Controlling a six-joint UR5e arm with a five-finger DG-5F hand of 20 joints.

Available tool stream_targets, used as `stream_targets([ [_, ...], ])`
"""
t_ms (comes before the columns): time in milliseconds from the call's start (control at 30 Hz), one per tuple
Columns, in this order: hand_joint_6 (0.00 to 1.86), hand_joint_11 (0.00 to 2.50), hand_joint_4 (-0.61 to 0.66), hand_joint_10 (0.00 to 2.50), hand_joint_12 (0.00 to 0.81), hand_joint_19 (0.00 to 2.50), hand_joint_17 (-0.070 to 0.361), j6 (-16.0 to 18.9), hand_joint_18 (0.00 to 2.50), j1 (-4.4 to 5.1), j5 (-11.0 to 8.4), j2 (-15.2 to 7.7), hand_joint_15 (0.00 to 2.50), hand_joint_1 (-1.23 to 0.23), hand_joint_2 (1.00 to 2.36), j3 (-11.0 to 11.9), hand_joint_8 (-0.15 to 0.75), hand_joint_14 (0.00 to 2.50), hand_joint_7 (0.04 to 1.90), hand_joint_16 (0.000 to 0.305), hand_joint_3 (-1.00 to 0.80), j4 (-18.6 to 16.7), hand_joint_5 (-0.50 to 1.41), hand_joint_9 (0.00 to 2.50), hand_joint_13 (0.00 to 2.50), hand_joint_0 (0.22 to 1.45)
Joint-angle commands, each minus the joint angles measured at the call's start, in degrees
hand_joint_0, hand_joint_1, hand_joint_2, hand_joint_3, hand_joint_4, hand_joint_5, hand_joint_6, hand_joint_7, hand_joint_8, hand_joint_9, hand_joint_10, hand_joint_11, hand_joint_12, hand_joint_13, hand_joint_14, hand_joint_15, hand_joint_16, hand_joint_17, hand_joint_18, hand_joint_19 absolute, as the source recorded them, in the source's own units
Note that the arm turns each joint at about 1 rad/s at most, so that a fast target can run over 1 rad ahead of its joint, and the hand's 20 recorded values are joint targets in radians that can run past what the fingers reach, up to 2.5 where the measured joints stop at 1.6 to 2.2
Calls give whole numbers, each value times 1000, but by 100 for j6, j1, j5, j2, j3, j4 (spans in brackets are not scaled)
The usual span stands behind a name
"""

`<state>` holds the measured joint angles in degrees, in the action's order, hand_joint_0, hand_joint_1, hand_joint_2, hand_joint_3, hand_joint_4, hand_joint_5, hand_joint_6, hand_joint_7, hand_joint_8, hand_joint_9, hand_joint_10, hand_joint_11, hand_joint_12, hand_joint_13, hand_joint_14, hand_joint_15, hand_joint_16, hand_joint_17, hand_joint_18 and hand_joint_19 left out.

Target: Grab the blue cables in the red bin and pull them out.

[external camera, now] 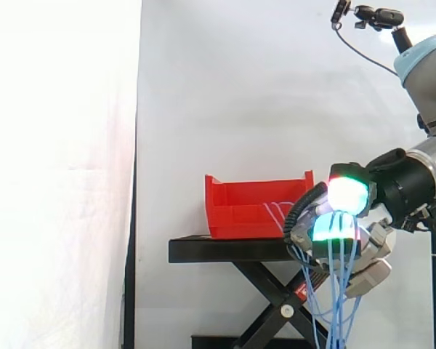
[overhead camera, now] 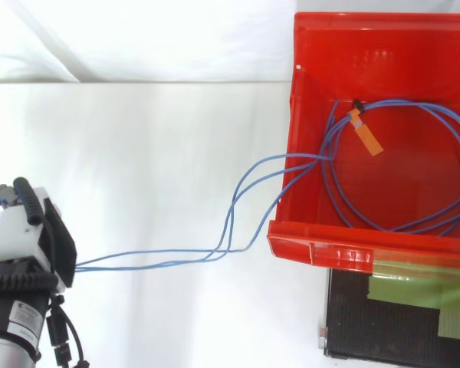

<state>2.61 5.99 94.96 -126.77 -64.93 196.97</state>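
Here we are at the red bin (external camera: pixel 241 205), sitting on top of the black stand (external camera: pixel 225 249) in front of the white curtain (external camera: pixel 240 87), and the hand (external camera: pixel 376 240) is off to the bin's open side, clear of it and a little lower than its rim in the side view. The fingers are curled in and clenched around the blue cables (overhead camera: pixel 238 195), with the glowing fingertips (external camera: pixel 346 195) showing green, white and cyan right where the strands pass through. From that grip several blue strands drape down in long loops below the hand, running out past the bottom edge of the side view. Up top, the picture is clear: most of the cable lies as a wide coil on the floor of the bin, with an orange tag (overhead camera: pixel 366 136) on it near the back wall. From the coil a few strands climb over the bin's left side, cross one another just outside it, then run close together and nearly level (a fair stretch of open space here) to the hand (overhead camera: pixel 21 234) at the view's lower left. A strip of green tape (overhead camera: pixel 414 287) lies across the stand just beneath the bin's front edge.
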Motion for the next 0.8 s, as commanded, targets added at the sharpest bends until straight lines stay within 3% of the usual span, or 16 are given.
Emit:
stream_targets([
  [0,852,1574,139,6,332,1487,89,-89,1131,-2,-30,3,1117,-928,1000,24,251,1266,446,39,-1000,43,824,1355,1131,862],
  [400,840,1562,140,7,333,1484,90,-230,1131,78,-250,3,1128,-934,1000,24,257,1268,454,40,-1000,25,833,1343,1135,859],
  [767,823,1551,159,9,334,1480,92,-265,1118,121,-250,3,1124,-967,1000,15,259,1253,471,41,-1000,-159,851,1344,1130,869],
])
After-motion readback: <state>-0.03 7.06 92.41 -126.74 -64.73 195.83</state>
